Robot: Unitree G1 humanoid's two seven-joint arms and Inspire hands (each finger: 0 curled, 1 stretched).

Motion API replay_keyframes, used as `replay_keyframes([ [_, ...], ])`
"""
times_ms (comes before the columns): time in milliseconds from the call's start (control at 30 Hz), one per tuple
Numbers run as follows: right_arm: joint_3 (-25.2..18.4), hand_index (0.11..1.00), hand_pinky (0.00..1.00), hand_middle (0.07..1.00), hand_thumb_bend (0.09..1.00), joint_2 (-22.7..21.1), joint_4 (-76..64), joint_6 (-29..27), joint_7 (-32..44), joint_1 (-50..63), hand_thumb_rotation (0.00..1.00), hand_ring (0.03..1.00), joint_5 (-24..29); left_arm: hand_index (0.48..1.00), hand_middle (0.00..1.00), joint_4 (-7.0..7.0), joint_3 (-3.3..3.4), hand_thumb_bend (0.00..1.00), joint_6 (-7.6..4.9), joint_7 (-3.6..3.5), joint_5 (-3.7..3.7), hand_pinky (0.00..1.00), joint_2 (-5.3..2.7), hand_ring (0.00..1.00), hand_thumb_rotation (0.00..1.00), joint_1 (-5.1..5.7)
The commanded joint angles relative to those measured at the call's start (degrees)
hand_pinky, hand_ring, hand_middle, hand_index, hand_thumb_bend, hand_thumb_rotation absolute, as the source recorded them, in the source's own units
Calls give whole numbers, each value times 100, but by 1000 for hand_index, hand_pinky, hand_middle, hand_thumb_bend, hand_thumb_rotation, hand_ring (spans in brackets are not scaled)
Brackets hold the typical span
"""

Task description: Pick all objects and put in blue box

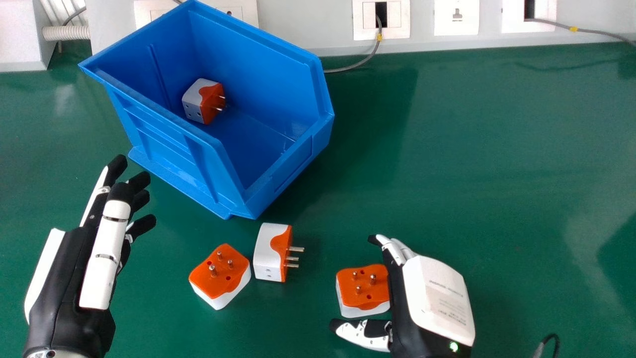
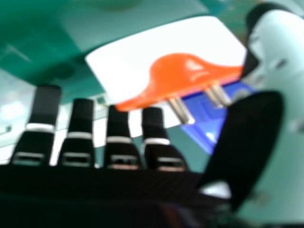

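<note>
On the worktop [image 1: 497,149], could clip the blue box [image 1: 171,149] by carrying too low. See the left hand [image 1: 69,278] idle at the head view's left. Has the right hand [image 1: 437,298] low and side-on, fingers nearly straight, thumb apart, gripping nothing. Could tip the rightmost adapter [image 1: 354,298], lying between thumb and fingers, by closing askew against its pins [image 1: 372,279].
</note>
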Motion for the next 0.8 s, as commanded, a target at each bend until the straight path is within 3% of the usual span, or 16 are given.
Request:
replay_keyframes([
  [0, 54, 816, 707, 850, 577, -37, 81, 204, 248, 107, 190, 817, 26, 975, 936, -181, 71, 431, -10, -15, -83, 889, 54, 937, 1000, 22],
  [333, 170, 801, 692, 834, 584, -109, 143, 412, 543, 1, 114, 802, -10, 976, 936, -219, 80, 431, 103, -12, -75, 891, 67, 937, 1000, -21],
  [567, 226, 786, 675, 816, 599, -72, 250, 576, 613, -126, 105, 785, -67, 978, 936, -256, 43, 431, 156, -3, -46, 892, 64, 938, 1000, -38],
  [767, 286, 772, 661, 804, 602, -36, 409, 681, 633, -279, 105, 772, -79, 978, 936, -264, 61, 431, 157, -33, -56, 892, 77, 937, 1000, -20],
])
